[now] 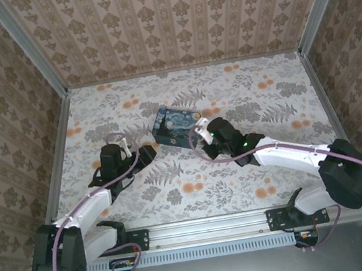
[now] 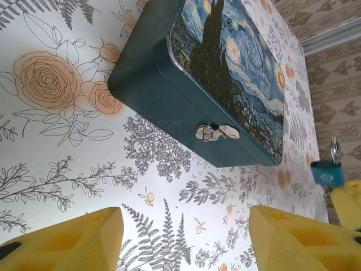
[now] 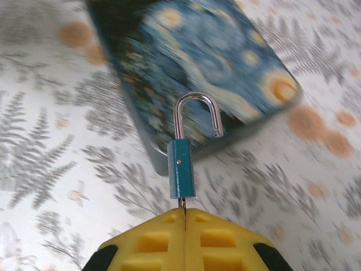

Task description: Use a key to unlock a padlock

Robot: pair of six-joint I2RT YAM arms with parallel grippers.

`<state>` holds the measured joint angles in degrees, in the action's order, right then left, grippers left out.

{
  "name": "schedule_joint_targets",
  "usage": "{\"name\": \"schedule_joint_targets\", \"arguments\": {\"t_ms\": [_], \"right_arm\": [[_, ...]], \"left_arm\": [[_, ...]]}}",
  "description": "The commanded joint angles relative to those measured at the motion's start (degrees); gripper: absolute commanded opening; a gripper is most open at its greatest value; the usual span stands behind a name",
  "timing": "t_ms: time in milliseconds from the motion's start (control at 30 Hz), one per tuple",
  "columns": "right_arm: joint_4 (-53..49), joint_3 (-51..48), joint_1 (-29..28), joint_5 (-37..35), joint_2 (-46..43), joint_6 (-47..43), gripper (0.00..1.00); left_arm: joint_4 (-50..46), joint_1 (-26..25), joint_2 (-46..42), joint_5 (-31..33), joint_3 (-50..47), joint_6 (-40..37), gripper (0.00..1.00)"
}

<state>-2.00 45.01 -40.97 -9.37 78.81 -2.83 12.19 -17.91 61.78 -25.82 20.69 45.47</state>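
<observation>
Over on the left, the left claw (image 2: 186,240) sits low above the table (image 2: 51,169), released. Its two yellow fingers (image 2: 67,243) are spread wide with only flowered tabletop between them. Straight ahead of that claw, a little way off, lies the box (image 2: 163,90), lid down. Its dark teal side faces the fingers, and a small silver latch (image 2: 217,132) on that side sits roughly in line with the gap between them. Look ahead and far to the right of the left claw, past the box's far corner, and there is the padlock, perched above a yellow finger of the other arm. Now to the right: the right claw (image 3: 185,213) is up just beside the box's right edge. It is clenched, pads pressed flat together on the key (image 3: 181,203), of which only a thin dark sliver shows at the seam. The teal padlock (image 3: 181,169) stands directly off the fingertips, upright and in line with the fingers, with the key running into its bottom end. Its shackle (image 3: 194,110) is open, one leg seated in the body and the other hanging free to the right. Beyond the padlock the box lid is a blur, and whether the shackle touches it cannot be told.
</observation>
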Motion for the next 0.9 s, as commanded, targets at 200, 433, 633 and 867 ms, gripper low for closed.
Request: {"name": "schedule_joint_targets", "arguments": {"t_ms": [200, 433, 633, 867], "right_arm": [[-2.17, -5.29, 13.80, 2.44, -3.51, 15.52, 0.00], [-1.85, -5.05, 19.05, 6.45, 2.67, 22.24, 0.00], [-0.32, -5.41, 20.79, 8.54, 6.98, 26.00, 0.02], [-1.99, -5.56, 21.37, 7.41, 5.29, 27.61, 0.36]], "left_arm": [[0.31, -2.63, 2.37, 3.06, 2.41, -1.50, 0.62], [-0.22, -3.26, 2.47, 3.76, 2.62, -1.79, 0.62], [-0.75, -3.32, 2.40, 3.94, 3.04, -2.36, 0.62], [-2.48, -3.18, 2.65, 4.33, 4.39, -3.80, 0.63]]}}
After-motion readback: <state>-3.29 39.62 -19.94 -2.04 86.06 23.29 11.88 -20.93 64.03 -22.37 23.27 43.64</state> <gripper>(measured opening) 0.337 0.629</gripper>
